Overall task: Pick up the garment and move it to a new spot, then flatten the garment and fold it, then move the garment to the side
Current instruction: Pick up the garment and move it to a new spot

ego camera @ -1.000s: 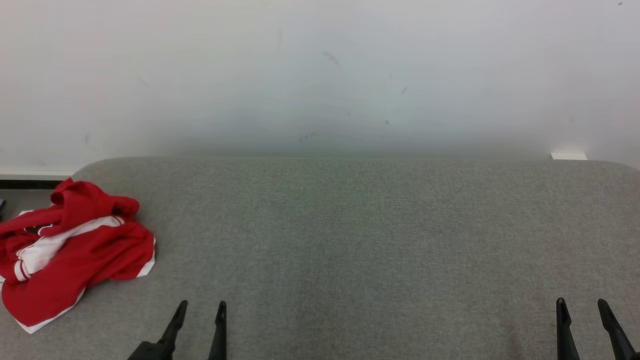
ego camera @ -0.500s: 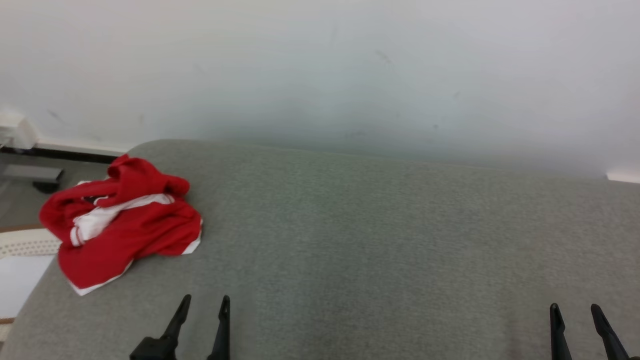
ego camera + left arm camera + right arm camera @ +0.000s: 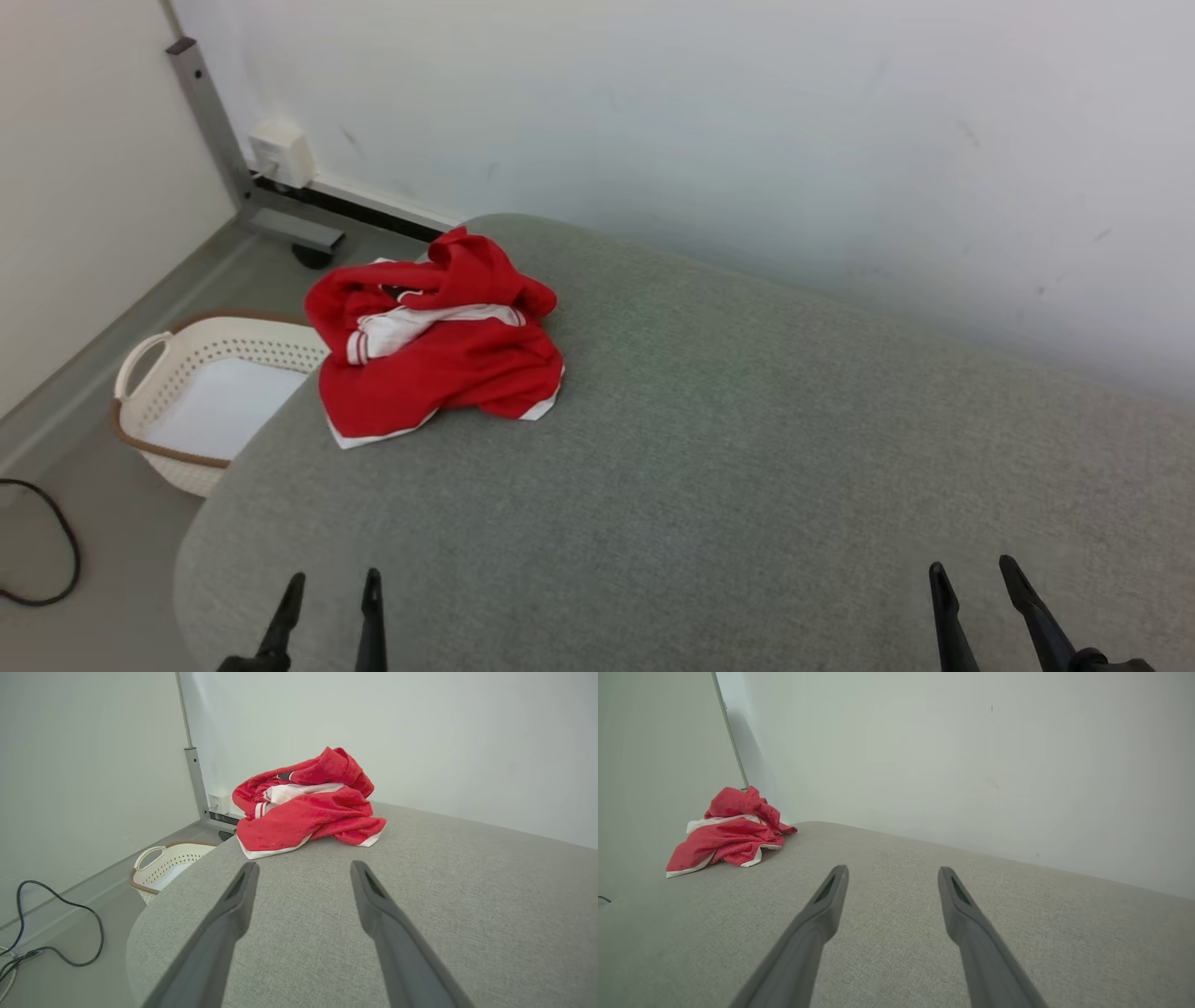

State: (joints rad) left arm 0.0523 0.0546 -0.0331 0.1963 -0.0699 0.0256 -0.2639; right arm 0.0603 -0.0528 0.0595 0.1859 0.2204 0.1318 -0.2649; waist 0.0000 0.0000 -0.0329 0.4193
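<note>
The garment is a crumpled red piece with white trim, heaped near the far left corner of the grey padded table. It also lies ahead of my left fingers in the left wrist view and far off to the left in the right wrist view. My left gripper hovers open over the table's near left edge, well short of the garment, with nothing between its fingers. My right gripper is open and empty at the near right.
A white laundry basket stands on the floor left of the table, below the garment's corner. A grey metal post and a wall box sit in the room's corner. A black cable lies on the floor. A white wall runs behind the table.
The head camera has turned left, so the garment sits nearer the picture's middle and the basket, post and floor have come into view. Both grippers stay open and low.
</note>
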